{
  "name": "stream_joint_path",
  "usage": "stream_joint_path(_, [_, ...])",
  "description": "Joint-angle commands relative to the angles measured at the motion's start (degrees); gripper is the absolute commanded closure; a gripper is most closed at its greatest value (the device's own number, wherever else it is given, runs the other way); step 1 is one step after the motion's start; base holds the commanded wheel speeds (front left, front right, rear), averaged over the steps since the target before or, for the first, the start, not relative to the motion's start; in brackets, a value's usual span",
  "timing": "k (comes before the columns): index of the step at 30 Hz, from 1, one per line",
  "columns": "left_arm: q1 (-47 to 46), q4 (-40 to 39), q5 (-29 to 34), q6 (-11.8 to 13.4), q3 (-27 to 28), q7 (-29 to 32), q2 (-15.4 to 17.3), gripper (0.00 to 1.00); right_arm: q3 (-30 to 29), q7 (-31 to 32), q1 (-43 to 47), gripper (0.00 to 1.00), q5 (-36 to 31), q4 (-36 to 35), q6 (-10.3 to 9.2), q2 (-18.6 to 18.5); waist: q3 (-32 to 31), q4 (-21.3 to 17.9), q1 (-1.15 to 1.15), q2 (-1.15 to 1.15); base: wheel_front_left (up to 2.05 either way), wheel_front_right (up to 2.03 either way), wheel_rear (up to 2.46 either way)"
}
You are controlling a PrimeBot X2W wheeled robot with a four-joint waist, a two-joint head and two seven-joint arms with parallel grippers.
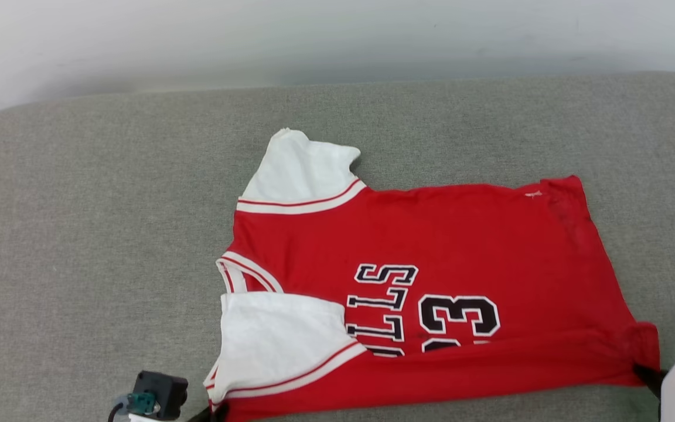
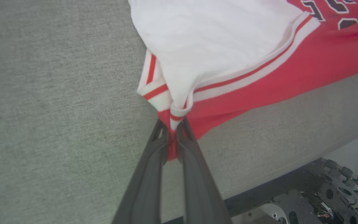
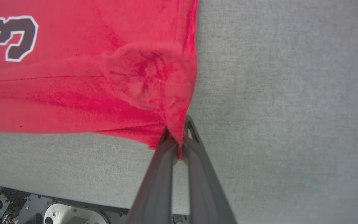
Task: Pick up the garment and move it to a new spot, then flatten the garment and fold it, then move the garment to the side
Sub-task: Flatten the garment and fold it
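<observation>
1. Red jersey lies on the grey cushion, stretched sideways between my two grippers, with the front and its black lettering facing up.
2. Left gripper: fingers pressed together, pinching the jersey's corner where the striped trim of the near sleeve bunches. A strip of red cloth shows between the fingers.
3. That white sleeve fans out just ahead of my left fingertips. The red body runs off ahead and to their right.
4. Right gripper: fingers pressed together, pinching the red hem corner. The cloth puckers just ahead and to the left of the tips, and the number sits further out that way.
5. From the head, a red band along the edge nearest me covers the lower part of the number and lettering. That edge runs straight from one gripper to the other.
6. Far sleeve lies flat well beyond the left gripper, pointing toward the white wall.
7. Bare cushion lies left of the left gripper and right of the right gripper.
8. Behind both grippers, below the cushion's near edge, parts of my dark metal base show.
9. I cannot tell how far the pinched corners are lifted off the cushion.
</observation>
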Motion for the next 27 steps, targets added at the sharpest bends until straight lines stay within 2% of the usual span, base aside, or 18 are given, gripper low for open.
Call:
stream_joint_path(1, [1.2, 0.0, -0.2, 0.2, 0.0, 0.2, 0.7, 1.0, -1.0, 0.8, 2.0, 1.0, 0.1, -1.1, -0.11, -0.7, -0.3, 0.0, 0.0, 0.0, 0.0, 0.0, 0.0])
stream_joint_path(8, [2.4, 1.4, -1.1, -1.1, -2.0, 0.3, -0.6, 1.0, -1.6, 3.3, 6.6, 1.0, -0.4, -2.2, -0.1, 0.0, -0.6, -0.1, 0.0, 0.0, 0.0, 0.0, 0.0])
stream_joint_path(16, [0.0, 6.3, 0.9, -2.7, -3.7, -1.7, -1.5, 0.99, -0.3, 1.8, 4.7, 1.0, -1.4, 1.4, -0.1, 1.3, -0.5, -0.2, 0.0, 0.0, 0.0, 0.0, 0.0])
stream_joint_path(17, [-0.3, 6.9, 1.1, -2.9, -3.8, -2.1, -1.6, 0.56, 0.1, 1.5, 4.5, 0.91, -1.4, 1.7, -0.1, 1.4, -0.6, -0.3, 0.0, 0.0, 0.0, 0.0, 0.0])
stream_joint_path(18, [-0.5, 7.5, 1.3, -3.0, -3.9, -2.4, -1.7, 0.06, 0.5, 1.1, 4.1, 0.59, -1.3, 1.9, -0.1, 1.3, -0.6, -0.3, 0.0, 0.0, 0.0, 0.0, 0.0])
stream_joint_path(19, [-0.7, 8.0, 1.3, -3.3, -3.8, -3.0, -2.0, 0.0, 0.7, 0.5, 3.8, 0.0, -1.2, 2.1, -0.09, 1.3, -0.6, -0.3, 0.0, 0.0, 0.0, 0.0, 0.0])
stream_joint_path(25, [-2.0, 9.6, 1.4, -3.8, -2.9, -6.7, -3.3, 0.0, 0.8, -3.6, 1.9, 0.0, -0.5, 2.3, -0.08, 1.9, -1.5, -0.4, 0.0, 0.0, 0.0, 0.0, 0.0])
stream_joint_path(27, [-2.8, 9.7, 1.4, -3.9, -1.9, -10.0, -4.2, 0.0, 0.9, -6.1, 1.0, 0.0, -0.1, 1.8, -0.08, 1.7, -2.3, -0.5, 0.0, 0.0, 0.0, 0.0, 0.0])
